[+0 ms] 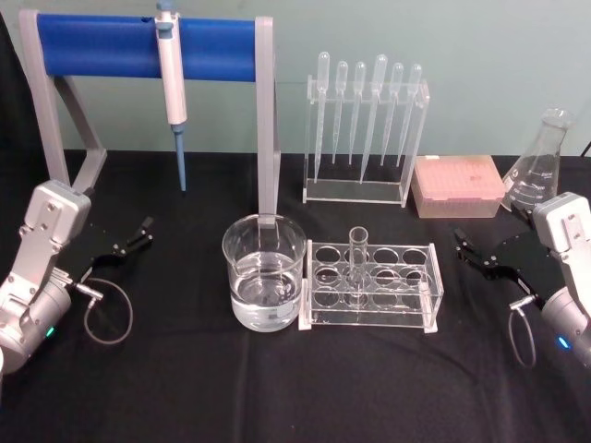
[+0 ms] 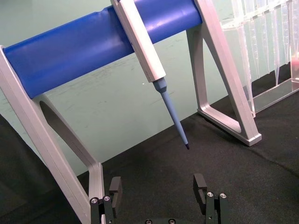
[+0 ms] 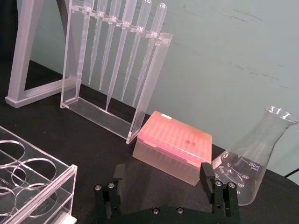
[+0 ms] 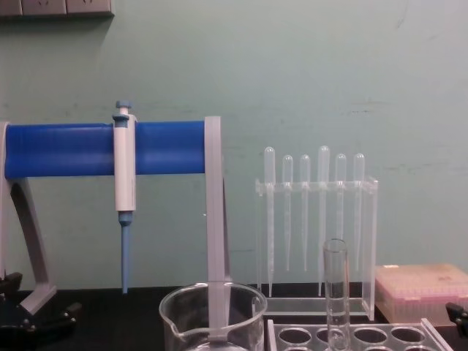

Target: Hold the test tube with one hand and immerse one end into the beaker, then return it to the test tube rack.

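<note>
1. Left gripper (image 1: 130, 239): jaws wide apart, empty, parked at far left.
2. Beaker (image 1: 263, 272): part-filled, touching the rack's left end.
3. Test tube (image 1: 358, 251): upright in test tube rack (image 1: 417, 297), ungrasped; I judge pickup is next.
4. Right gripper (image 1: 473, 252): spread, empty, nearer; I'd use it.

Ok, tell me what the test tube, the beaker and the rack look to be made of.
The test tube looks like clear glass: thin glossy wall, smooth rim. The beaker is likely glass too, transparent and shiny, clear liquid showing through. The rack seems clear rigid plastic, perhaps acrylic: flat sheets with bright sharp edges.
</note>
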Tool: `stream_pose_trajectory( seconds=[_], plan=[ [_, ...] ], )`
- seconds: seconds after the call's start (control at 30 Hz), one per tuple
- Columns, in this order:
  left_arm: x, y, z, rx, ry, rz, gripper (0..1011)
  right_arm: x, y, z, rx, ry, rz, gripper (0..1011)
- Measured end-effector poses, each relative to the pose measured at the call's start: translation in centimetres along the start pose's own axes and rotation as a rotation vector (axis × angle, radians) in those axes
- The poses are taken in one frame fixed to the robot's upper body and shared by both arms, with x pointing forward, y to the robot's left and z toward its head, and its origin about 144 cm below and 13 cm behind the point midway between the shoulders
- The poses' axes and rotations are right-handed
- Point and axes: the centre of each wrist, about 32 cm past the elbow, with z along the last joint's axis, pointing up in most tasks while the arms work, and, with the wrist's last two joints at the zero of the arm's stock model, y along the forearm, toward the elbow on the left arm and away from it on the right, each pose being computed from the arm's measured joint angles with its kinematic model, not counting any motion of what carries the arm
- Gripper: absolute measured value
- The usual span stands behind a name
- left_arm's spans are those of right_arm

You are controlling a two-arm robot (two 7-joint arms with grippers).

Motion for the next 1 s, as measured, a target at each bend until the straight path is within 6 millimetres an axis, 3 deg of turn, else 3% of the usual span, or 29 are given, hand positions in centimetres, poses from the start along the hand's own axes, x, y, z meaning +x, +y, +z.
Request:
stream_pose_trajectory(
  seconds=[1.0],
  plan=[
    [0.00, 0.00, 0.00, 0.000, 0.000, 0.000, 1000, 0.00, 0.00, 0.00, 0.000, 0.000, 0.000, 1002]
  ],
)
